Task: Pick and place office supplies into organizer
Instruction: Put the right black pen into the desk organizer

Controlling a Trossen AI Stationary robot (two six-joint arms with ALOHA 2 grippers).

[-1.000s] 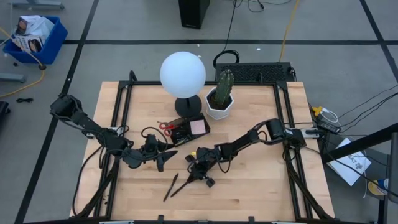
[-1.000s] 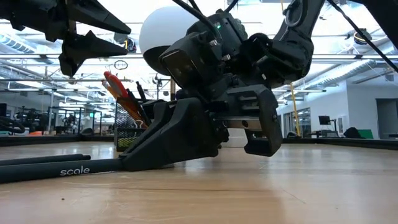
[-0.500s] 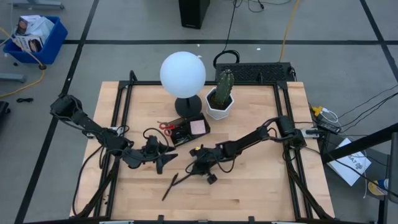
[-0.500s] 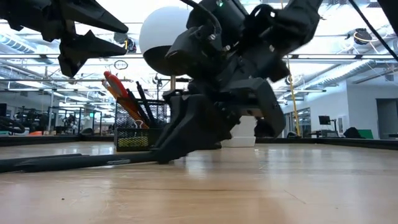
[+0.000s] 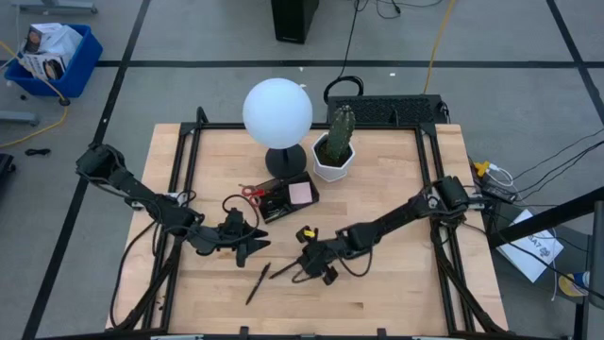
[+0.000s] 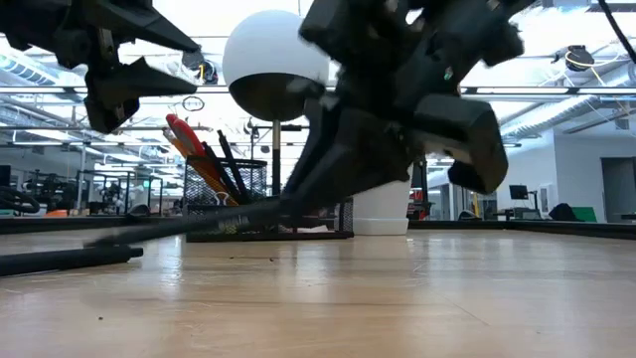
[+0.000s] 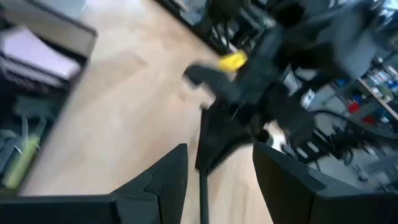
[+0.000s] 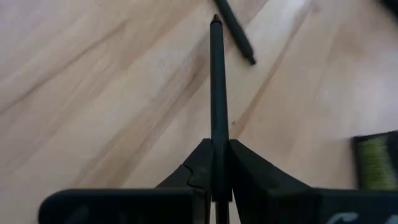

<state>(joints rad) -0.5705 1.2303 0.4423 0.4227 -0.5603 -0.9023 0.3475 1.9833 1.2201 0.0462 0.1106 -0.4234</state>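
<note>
Right gripper point(image 5: 314, 264) is pinched on a slim black pen point(image 8: 216, 93), whose long axis runs straight out ahead of the fingers, tip low over the table point(image 5: 396, 283). The organizer point(image 5: 283, 198) lies up-table of it by the lamp base point(image 5: 284, 161). Between them hovers the left gripper point(image 5: 250, 244), fingers spread and empty. A second pen point(image 5: 256, 283) lies loose beside the held tip.

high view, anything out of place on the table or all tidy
One black pen lies loose on the bare wood, away from the organizer that already holds the scissors and sticky-note pad. The right gripper is shut on a second pen. The left gripper hovers open nearby. Nothing looks spilled or damaged.
</note>
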